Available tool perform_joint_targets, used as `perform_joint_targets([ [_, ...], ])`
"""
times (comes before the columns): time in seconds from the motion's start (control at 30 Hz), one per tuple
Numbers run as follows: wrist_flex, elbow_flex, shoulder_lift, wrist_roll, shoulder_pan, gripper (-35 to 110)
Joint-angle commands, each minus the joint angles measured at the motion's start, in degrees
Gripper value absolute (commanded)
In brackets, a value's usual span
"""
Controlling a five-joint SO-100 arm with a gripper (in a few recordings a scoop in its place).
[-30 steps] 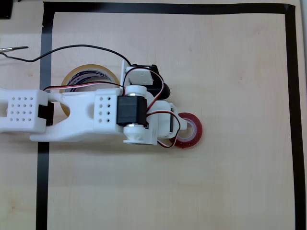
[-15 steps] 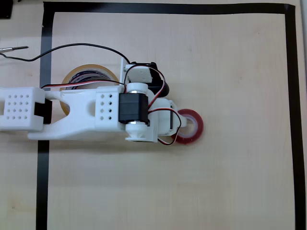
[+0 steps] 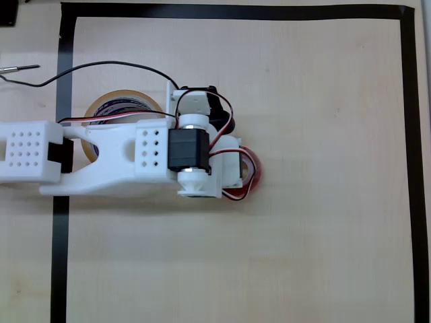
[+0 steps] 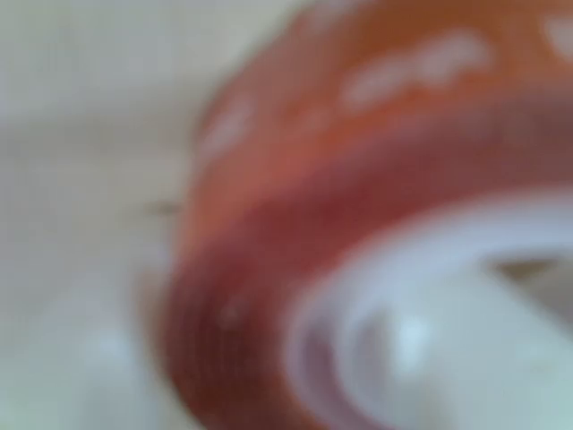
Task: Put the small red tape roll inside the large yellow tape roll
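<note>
In the overhead view the large yellow tape roll (image 3: pixel 121 111) sits left on the worktop (image 3: pixel 323 235), the small red tape roll (image 3: pixel 252 168) well to its right.

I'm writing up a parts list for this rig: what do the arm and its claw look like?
The arm is white printed plastic; two of its blocks carry grids of small round holes. A black servo sits near the wrist, another by the claw. Thin red, black and white wires loop around the wrist, and a black cable trails left across the table.

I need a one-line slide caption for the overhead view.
White arm's claw over the small red tape roll, large yellow tape roll behind the arm.
</note>
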Motion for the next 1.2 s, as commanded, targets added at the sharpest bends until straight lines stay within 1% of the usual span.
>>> perform_joint_targets([
  [0.0, 1.2, -4.3, 8.9, -4.4, -1.6, 0],
  [0.53, 1.2, 18.5, 36.6, -5.7, -2.5, 0],
  [0.7, 1.2, 33.5, 48.6, -4.4, -3.2, 0],
  [0.8, 1.2, 46.0, 57.7, -2.5, -4.9, 0],
  [1.07, 1.2, 71.7, 78.2, 4.6, -13.1, 0],
  [1.17, -0.6, 81.8, 85.9, 7.8, -17.4, 0],
])
